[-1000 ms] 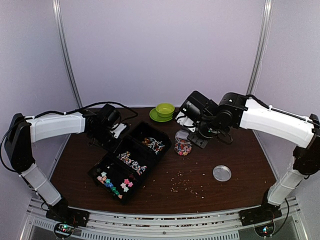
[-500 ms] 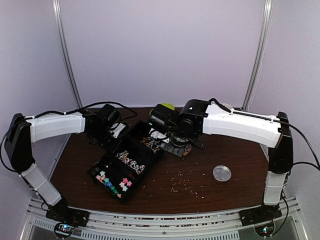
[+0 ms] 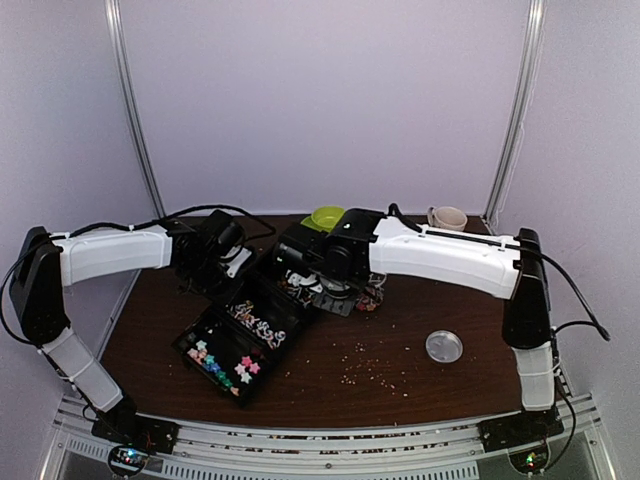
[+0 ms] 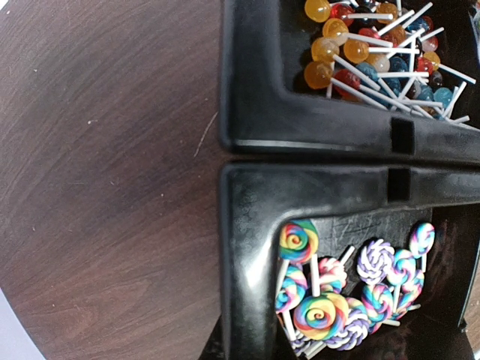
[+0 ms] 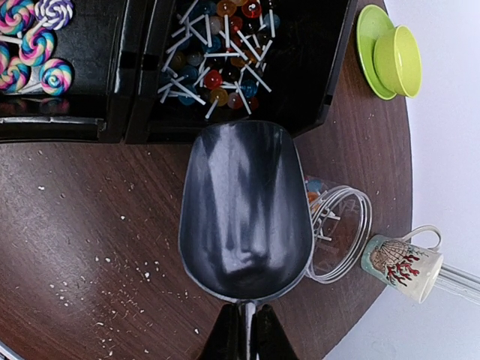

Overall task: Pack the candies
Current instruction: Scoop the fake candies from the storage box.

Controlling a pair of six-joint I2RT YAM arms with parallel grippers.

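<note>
Near the tray, the right gripper has swung the scoop leftward.

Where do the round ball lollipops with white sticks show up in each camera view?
Top external: the round lollipops lie in the black tray's far compartment, partly hidden by the right arm.
Left wrist: round lollipops in the top right corner.
Right wrist: round lollipops at top centre, beyond the scoop.
Shared landmark: the swirl lollipops in the next compartment.
</note>
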